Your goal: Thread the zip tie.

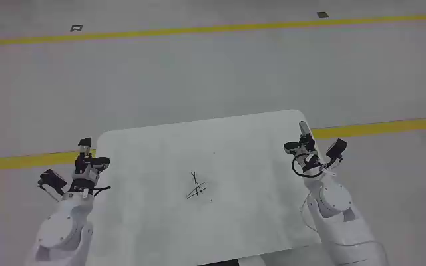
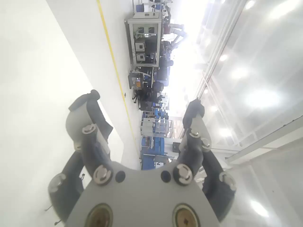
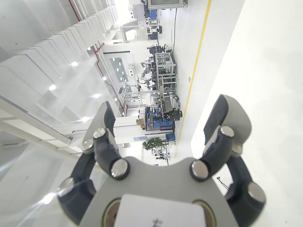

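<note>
Left hand (image 2: 144, 99), right hand (image 3: 163, 102) gape; zip ties (image 1: 196, 186) lie between.

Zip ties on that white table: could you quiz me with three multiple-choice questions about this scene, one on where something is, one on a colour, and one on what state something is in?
1. Where do the zip ties lie?
A. near the middle of the table
B. in a gripper
C. on the floor

2. What colour are the zip ties?
A. yellow
B. black
C. red

3. How do the left gripper and the right gripper stand?
A. both shut on a tie
B. one open, one shut
C. both open and empty

Answers:
1 A: the top view shows them crossed on the tabletop, apart from both grippers.
2 B: they show as thin dark lines on the white top.
3 C: each wrist view shows the jaws spread with nothing between them.
</note>
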Tool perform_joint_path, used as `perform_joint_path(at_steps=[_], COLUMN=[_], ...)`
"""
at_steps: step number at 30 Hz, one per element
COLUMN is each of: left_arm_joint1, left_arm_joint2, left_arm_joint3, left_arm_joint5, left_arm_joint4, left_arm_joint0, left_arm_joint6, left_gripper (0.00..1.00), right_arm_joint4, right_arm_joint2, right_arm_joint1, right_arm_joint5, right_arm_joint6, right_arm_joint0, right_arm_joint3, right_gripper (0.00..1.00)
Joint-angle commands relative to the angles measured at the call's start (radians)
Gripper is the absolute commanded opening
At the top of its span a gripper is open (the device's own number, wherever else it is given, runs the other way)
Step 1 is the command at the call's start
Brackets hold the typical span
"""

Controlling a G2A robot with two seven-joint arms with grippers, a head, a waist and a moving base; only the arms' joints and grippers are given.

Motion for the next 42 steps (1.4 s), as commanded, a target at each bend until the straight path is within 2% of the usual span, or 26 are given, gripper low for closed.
perform_joint_path(at_steps=[1, 2, 3, 6, 8, 9, 21, 23, 26, 29, 31, 33, 34, 35, 42], left_arm_joint1=[0.001, 0.003, 0.006, 0.014, 0.019, 0.021, 0.021, 0.026, 0.028, 0.034, 0.035, 0.036, 0.038, 0.038, 0.038], left_arm_joint2=[0.005, 0.009, 0.017, 0.039, 0.056, 0.060, 0.060, 0.085, 0.126, 0.186, 0.239, 0.274, 0.282, 0.282, 0.282], left_arm_joint3=[-0.008, -0.012, -0.020, -0.045, -0.075, -0.091, -0.091, -0.107, -0.122, -0.139, -0.148, -0.159, -0.162, -0.162, -0.162], left_arm_joint5=[-0.003, -0.005, -0.010, -0.026, -0.024, -0.040, -0.040, -0.033, -0.028, 0.009, 0.051, 0.063, 0.059, 0.059, 0.059], left_arm_joint4=[0.025, 0.052, 0.115, 0.227, 0.272, 0.292, 0.292, 0.389, 0.479, 0.646, 0.719, 0.800, 0.844, 0.844, 0.844], left_arm_joint0=[-0.001, 0.000, 0.003, 0.016, 0.030, 0.035, 0.035, 0.024, -0.001, -0.022, -0.032, -0.044, -0.049, -0.049, -0.049], left_arm_joint6=[-0.015, -0.029, -0.067, -0.173, -0.250, -0.288, -0.288, -0.338, -0.376, -0.445, -0.493, -0.509, -0.516, -0.516, -0.516], left_gripper=[1.00, 1.00, 1.00, 1.00, 1.00, 1.00, 1.00, 1.00, 1.00, 1.00, 1.00, 1.00, 1.00, 1.00, 1.00], right_arm_joint4=[0.000, 0.000, 0.000, 0.000, 0.000, 0.000, 0.000, 0.012, -0.003, 0.022, 0.027, 0.045, 0.039, 0.033, 0.033], right_arm_joint2=[0.000, 0.000, 0.000, 0.000, 0.000, 0.000, 0.000, 0.004, 0.031, 0.067, 0.097, 0.120, 0.134, 0.148, 0.148], right_arm_joint1=[0.000, 0.000, 0.000, 0.000, 0.000, 0.000, 0.000, 0.000, 0.002, 0.006, 0.011, 0.015, 0.019, 0.022, 0.022], right_arm_joint5=[0.000, 0.000, 0.000, 0.000, 0.000, 0.000, 0.000, -0.016, -0.074, -0.117, -0.139, -0.144, -0.160, -0.174, -0.174], right_arm_joint6=[0.000, 0.000, 0.000, 0.000, 0.000, 0.000, 0.000, 0.016, 0.073, 0.180, 0.270, 0.337, 0.408, 0.439, 0.439], right_arm_joint0=[0.000, 0.000, 0.000, 0.000, 0.000, 0.000, 0.000, -0.002, -0.017, -0.038, -0.048, -0.050, -0.050, -0.049, -0.049], right_arm_joint3=[0.000, 0.000, 0.000, 0.000, 0.000, 0.000, 0.000, 0.000, 0.018, 0.048, 0.079, 0.108, 0.122, 0.138, 0.138], right_gripper=[1.00, 1.00, 1.00, 1.00, 1.00, 1.00, 1.00, 1.00, 1.00, 1.00, 1.00, 1.00, 1.00, 1.00, 1.00])
